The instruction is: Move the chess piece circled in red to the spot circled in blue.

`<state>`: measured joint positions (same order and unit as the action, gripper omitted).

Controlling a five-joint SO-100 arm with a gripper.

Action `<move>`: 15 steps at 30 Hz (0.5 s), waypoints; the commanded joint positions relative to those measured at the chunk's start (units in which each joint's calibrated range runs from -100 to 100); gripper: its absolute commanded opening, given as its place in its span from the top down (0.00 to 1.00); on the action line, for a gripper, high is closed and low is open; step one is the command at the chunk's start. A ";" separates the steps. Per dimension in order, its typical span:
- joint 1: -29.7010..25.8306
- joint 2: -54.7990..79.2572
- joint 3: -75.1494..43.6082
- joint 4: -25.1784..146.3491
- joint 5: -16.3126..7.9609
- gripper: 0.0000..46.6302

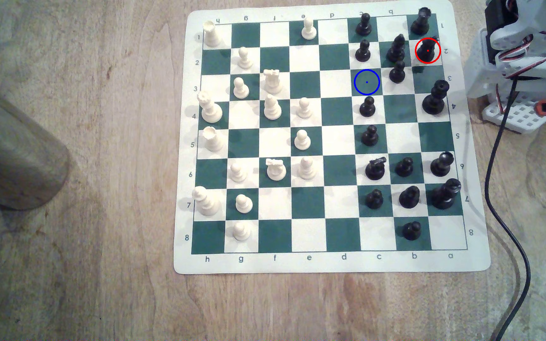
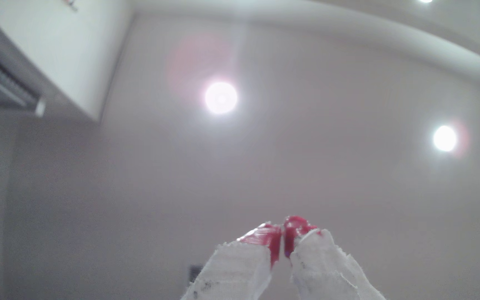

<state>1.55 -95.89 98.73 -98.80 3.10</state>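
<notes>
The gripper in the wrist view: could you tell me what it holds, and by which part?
Nothing: the red-tipped, white-wrapped gripper is closed on empty air, pointing at the ceiling.

Robot arm (image 1: 527, 49) cut off at the exterior view's right edge

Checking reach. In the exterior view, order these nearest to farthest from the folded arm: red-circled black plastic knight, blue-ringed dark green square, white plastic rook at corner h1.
1. red-circled black plastic knight, right edge, beside the folded arm.
2. blue-ringed dark green square, two files leftward.
3. white plastic rook, far left corner.
</notes>
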 commanded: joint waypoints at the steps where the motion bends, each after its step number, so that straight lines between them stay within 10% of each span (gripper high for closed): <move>1: 3.89 0.14 -0.09 1.43 0.15 1.00; 15: 5.69 0.14 -23.21 38.12 0.15 1.00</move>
<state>6.19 -95.81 85.54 -76.97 3.20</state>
